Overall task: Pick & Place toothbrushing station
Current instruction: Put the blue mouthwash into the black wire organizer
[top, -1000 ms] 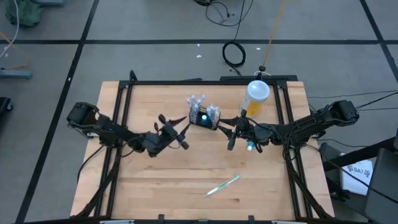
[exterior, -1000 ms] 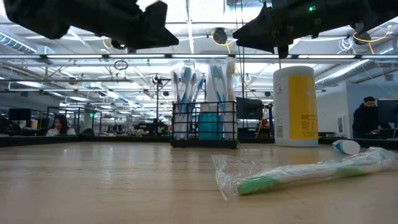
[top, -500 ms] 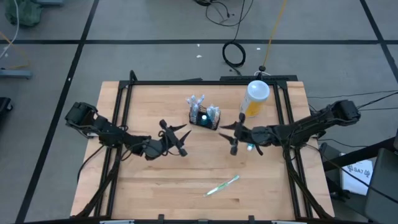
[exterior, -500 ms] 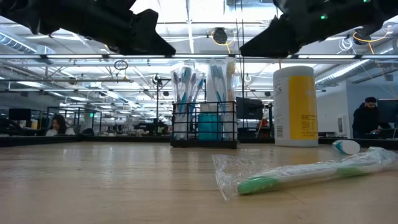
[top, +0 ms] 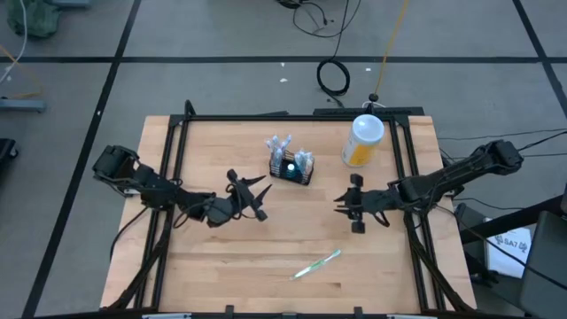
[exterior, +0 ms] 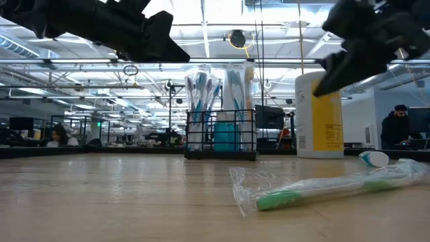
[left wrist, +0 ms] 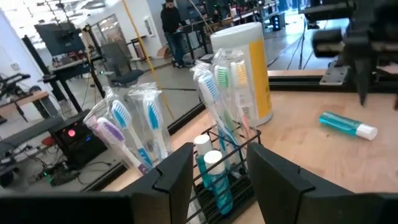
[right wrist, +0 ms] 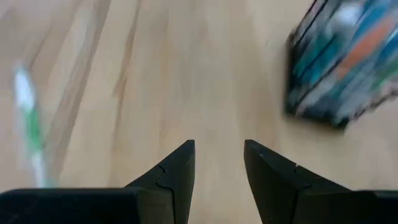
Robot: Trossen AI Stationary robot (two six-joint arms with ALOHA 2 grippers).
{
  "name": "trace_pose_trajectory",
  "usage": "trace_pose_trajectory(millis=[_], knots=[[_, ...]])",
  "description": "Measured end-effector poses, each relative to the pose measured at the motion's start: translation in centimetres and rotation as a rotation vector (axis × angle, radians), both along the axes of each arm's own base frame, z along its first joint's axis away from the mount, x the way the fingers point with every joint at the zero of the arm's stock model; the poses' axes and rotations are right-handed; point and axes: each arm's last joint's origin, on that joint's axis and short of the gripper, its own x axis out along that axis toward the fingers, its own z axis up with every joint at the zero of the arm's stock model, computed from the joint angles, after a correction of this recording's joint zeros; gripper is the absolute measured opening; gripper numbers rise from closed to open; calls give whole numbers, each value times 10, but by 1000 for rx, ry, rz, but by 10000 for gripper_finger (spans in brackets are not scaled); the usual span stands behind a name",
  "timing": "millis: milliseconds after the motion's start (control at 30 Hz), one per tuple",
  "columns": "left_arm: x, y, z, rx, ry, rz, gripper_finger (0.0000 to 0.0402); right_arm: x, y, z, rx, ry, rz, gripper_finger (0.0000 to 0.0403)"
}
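The toothbrushing station is a small black wire caddy. It holds wrapped toothbrushes and small teal tubes and stands on its base at the table's far middle. It also shows in the low view, the left wrist view and, blurred, the right wrist view. My left gripper hovers open just left and near of it, pointing at it. My right gripper hovers open to the caddy's right and nearer, above the bare table. Neither touches anything.
A tall yellow bottle with a white lid stands at the far right. A wrapped green toothbrush lies near the front edge. A small teal tube lies on the wood by the right arm. A black frame borders the table.
My right gripper has drawn back from the caddy toward the table's near right and swung round, staying open. My left gripper has backed off a little from the caddy toward the near edge, also open. The caddy has stayed put.
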Motion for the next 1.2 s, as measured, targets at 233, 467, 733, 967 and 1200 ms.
trace_pose_trajectory(millis=[233,467,733,967,1200], knots=[[1,1,0,-22,-14,-11,157,-15,-1,-17,113,252,-9,130],[1,1,-1,-35,-18,-24,157,-20,-1,-27,-36,381,142,130],[1,2,-3,-31,4,-22,157,-23,-5,-39,-141,450,169,130],[4,6,-3,-78,-16,-69,157,-28,-11,-56,-144,463,138,137],[6,12,-3,-90,-16,-92,157,-27,-11,-56,-136,445,141,182]])
